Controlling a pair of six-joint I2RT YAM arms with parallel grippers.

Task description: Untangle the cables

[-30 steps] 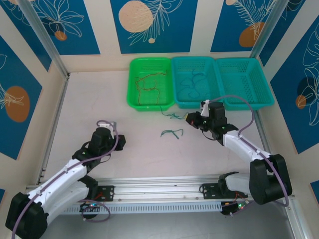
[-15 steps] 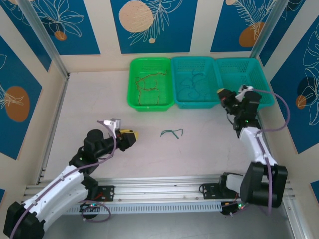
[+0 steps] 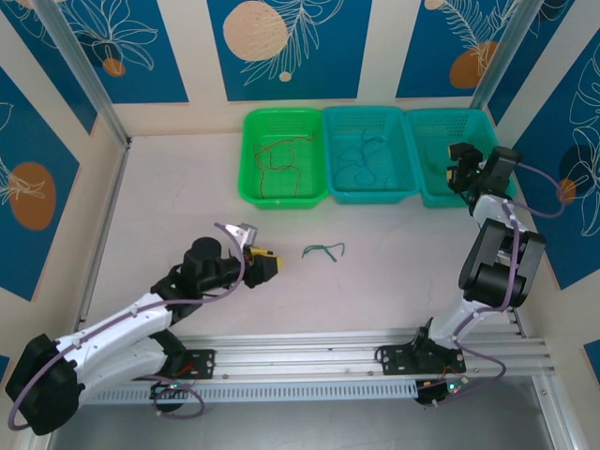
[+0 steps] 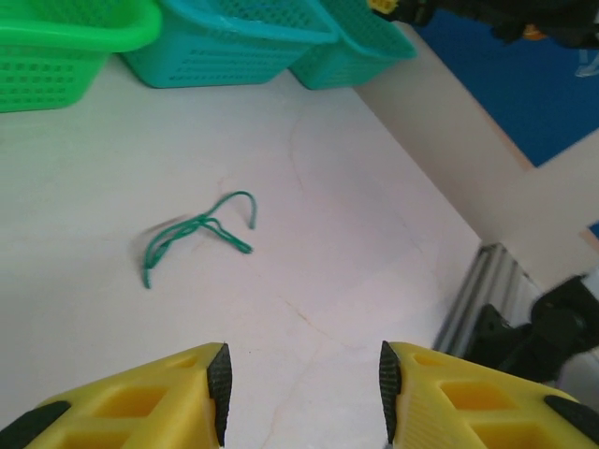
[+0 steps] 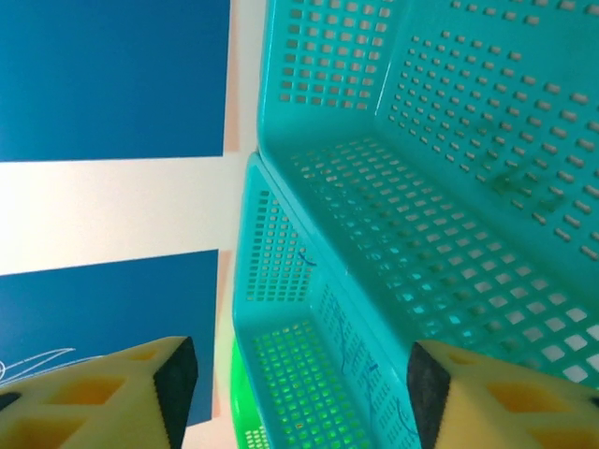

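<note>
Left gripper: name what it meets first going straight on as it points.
Probably the green cable on the table, slightly left of the left gripper's line; depth is unclear.

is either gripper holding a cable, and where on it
Nothing held: left gripper and right gripper are open; green cable lies loose on table.

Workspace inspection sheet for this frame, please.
Surface: pale table, one loose wire on it.
Job's things: green cable loose on the table; red-brown cable in green basket; blue cables in middle teal basket.
Clutter: nothing seen.
Grippers: left gripper open, empty, facing the green cable; right gripper open, empty, over right teal basket.
Cables: purple arm cables run along the arms, apart from the wires.
Surroundings: blue patterned wall panels; metal rail at near edge.
</note>
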